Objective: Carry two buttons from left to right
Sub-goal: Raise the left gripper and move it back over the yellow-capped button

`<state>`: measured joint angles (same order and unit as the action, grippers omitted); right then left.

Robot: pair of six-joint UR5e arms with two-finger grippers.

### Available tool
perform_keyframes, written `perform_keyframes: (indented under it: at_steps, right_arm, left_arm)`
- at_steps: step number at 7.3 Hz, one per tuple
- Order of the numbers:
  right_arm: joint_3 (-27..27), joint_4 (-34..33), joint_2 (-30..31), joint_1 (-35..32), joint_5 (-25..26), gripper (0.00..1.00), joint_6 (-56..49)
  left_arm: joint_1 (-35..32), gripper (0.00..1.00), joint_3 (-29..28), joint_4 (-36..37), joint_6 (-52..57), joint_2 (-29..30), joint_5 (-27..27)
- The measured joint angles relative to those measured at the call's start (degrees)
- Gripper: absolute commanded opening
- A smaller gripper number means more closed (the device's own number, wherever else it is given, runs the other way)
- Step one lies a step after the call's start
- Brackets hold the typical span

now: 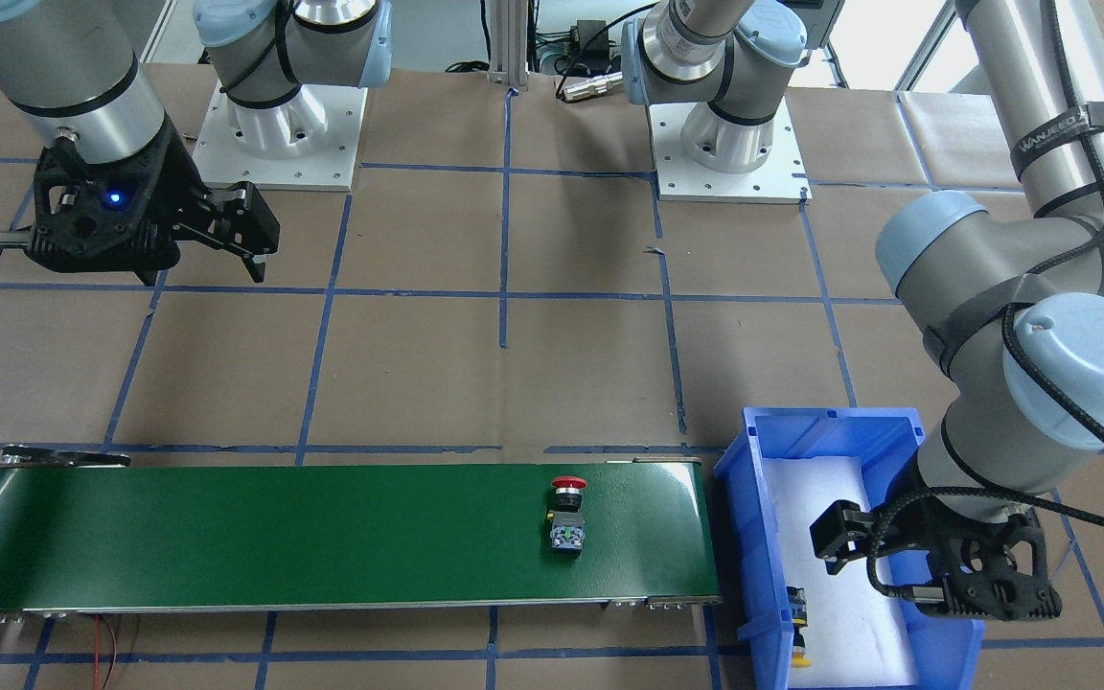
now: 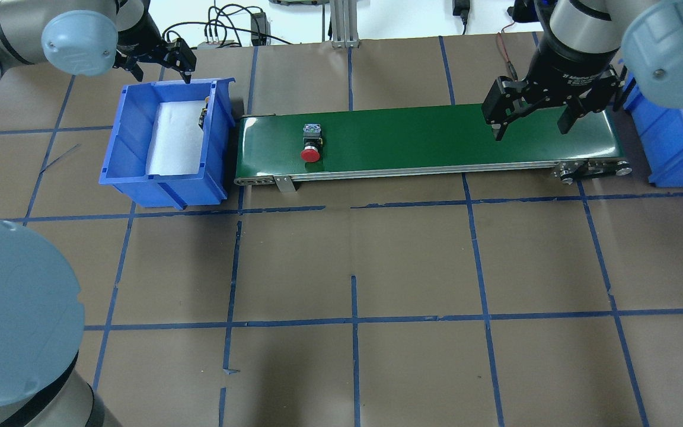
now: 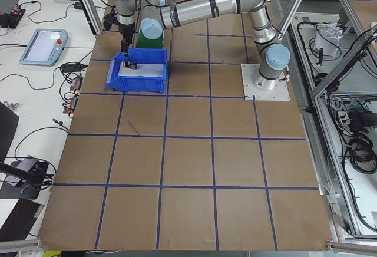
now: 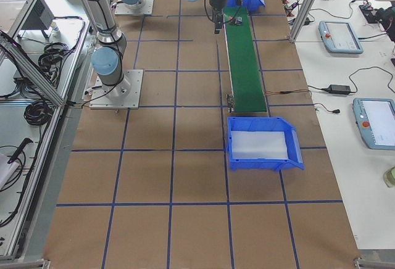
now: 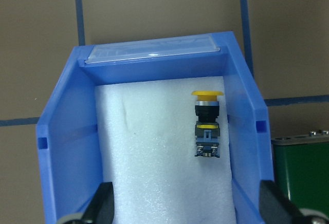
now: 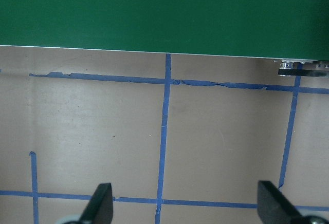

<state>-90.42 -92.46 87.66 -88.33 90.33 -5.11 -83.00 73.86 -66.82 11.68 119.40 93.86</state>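
We are looking at a brown paper-covered surface (image 2: 412,261) gridded with blue tape, where a long green conveyor belt (image 2: 424,139) is lying flat. The red mushroom-capped push-button switch (image 2: 310,142) is lying on its side on the belt, near the end just beside the blue plastic bin (image 2: 125,136) on the robot's left. Its cap is pointing toward the robot. The yellow-capped push-button switch (image 5: 206,126) is lying on its side on the white foam pad (image 5: 154,157) inside that bin, close to the wall nearest the belt. The left tool (image 5: 187,208) is hovering over this bin with its fingers spread wide, gripping nothing and touching neither the switch nor the foam. The right tool (image 2: 531,127) is hanging in the air by the belt's opposite end, its fingers likewise spread and holding nothing. A second blue plastic bin (image 2: 664,148) is sitting just past that end of the belt.
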Motion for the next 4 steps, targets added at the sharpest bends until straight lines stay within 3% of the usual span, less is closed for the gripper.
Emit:
perform_keyframes:
  at_steps: [4]
  right_arm:
    - [-0.25, -0.07, -0.06, 0.00, 0.02, 1.00, 0.35]
  left_arm:
    - [-0.18, 1.00, 0.13, 0.05, 0.31, -1.17, 1.43]
